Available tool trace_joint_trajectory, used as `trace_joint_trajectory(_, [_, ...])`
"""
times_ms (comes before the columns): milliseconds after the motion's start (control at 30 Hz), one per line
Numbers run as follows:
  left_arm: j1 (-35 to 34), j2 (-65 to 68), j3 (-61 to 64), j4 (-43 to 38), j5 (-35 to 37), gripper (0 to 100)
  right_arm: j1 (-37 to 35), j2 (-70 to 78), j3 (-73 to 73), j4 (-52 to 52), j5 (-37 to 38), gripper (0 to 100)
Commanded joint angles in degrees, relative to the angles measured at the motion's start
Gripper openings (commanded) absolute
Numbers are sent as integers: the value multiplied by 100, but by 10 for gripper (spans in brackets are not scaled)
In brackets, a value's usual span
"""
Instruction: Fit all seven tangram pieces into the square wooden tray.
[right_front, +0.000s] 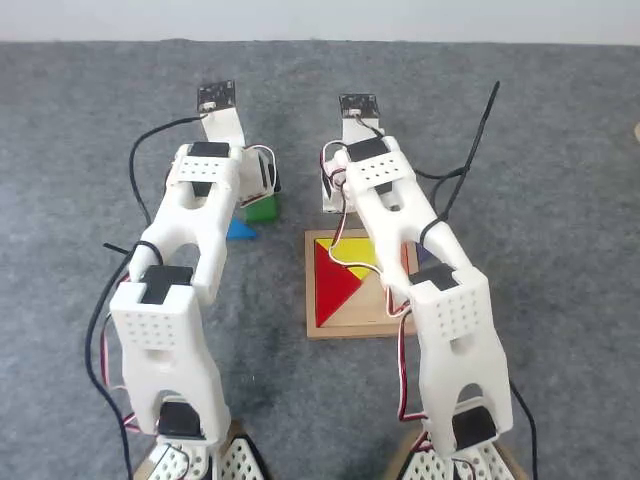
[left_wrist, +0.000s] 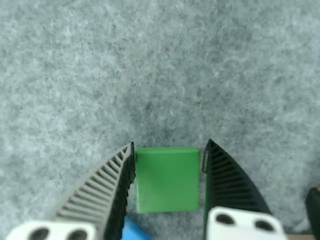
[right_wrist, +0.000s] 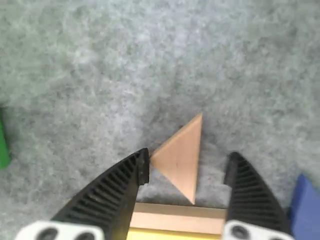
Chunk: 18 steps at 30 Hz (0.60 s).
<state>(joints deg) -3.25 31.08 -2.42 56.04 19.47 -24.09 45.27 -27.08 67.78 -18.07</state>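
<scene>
The square wooden tray (right_front: 345, 328) holds a red triangle (right_front: 335, 283) and a yellow triangle (right_front: 357, 250), partly hidden under the right arm. My left gripper (left_wrist: 170, 145) is low over the carpet and open, its fingers closely flanking a green square (left_wrist: 167, 178); a blue triangle (right_front: 240, 230) lies right beside the green square (right_front: 263, 208). My right gripper (right_wrist: 190, 157) is open astride a pale wooden triangle (right_wrist: 181, 159), which lies flat on the carpet just beyond the tray's far rim (right_wrist: 180, 216).
A dark blue piece (right_wrist: 305, 205) lies next to the tray on one side. Grey carpet (right_front: 520, 130) covers the whole table, with free room at the far side and both outer sides. Black cables trail from both arms.
</scene>
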Motion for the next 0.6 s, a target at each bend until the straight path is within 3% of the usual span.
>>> trace_joint_trajectory(0, [26,-176,-22,-123,-79,216,22,57,-88,-92,88,104])
trace_joint_trajectory(267, [26,-176,-22,-123,-79,216,-13,-101,-88,75,97,85])
trace_joint_trajectory(567, [26,-176,-31,-123,-79,216,31,-1631,-88,1068,431,85])
